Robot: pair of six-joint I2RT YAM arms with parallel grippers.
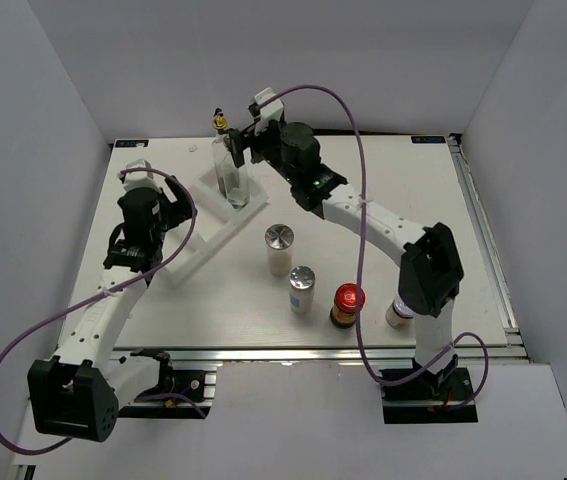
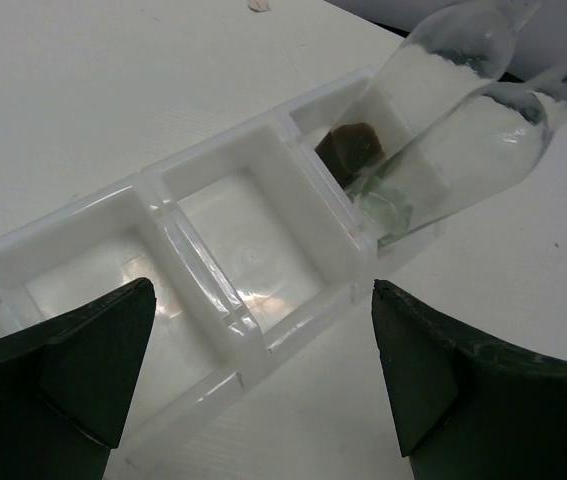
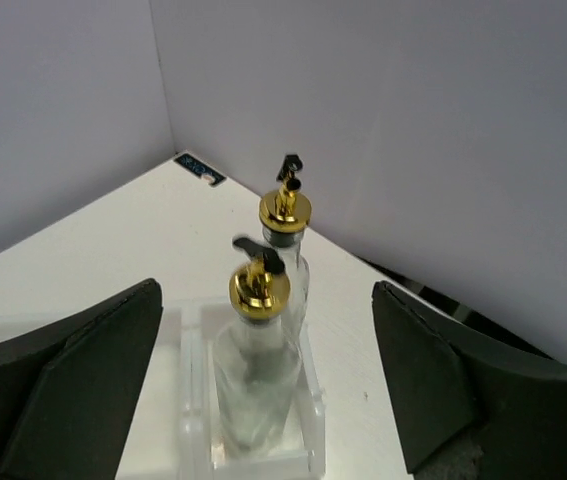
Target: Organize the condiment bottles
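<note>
Two tall clear glass cruets with gold-black pourers (image 3: 258, 350) (image 3: 288, 235) stand close together at the far end compartment of the white rack (image 2: 213, 300). The top view shows the same cruets (image 1: 231, 172) there. My right gripper (image 3: 265, 292) hangs open just above and to the right of them, its jaws wide on either side and touching nothing; from above, the right gripper (image 1: 242, 148) is beside the pourers. My left gripper (image 2: 263, 290) is open over the rack's near compartments, holding nothing. Two silver-lidded shakers (image 1: 279, 248) (image 1: 302, 290), a red-lidded jar (image 1: 347, 305) and a small jar (image 1: 398, 314) stand on the table.
The rack (image 1: 198, 232) lies diagonally at the table's left centre, its other compartments holding nothing. White walls close in the back and both sides. The right arm's base link (image 1: 429, 268) partly covers the small jar. A metal rail (image 1: 313, 352) runs along the near edge.
</note>
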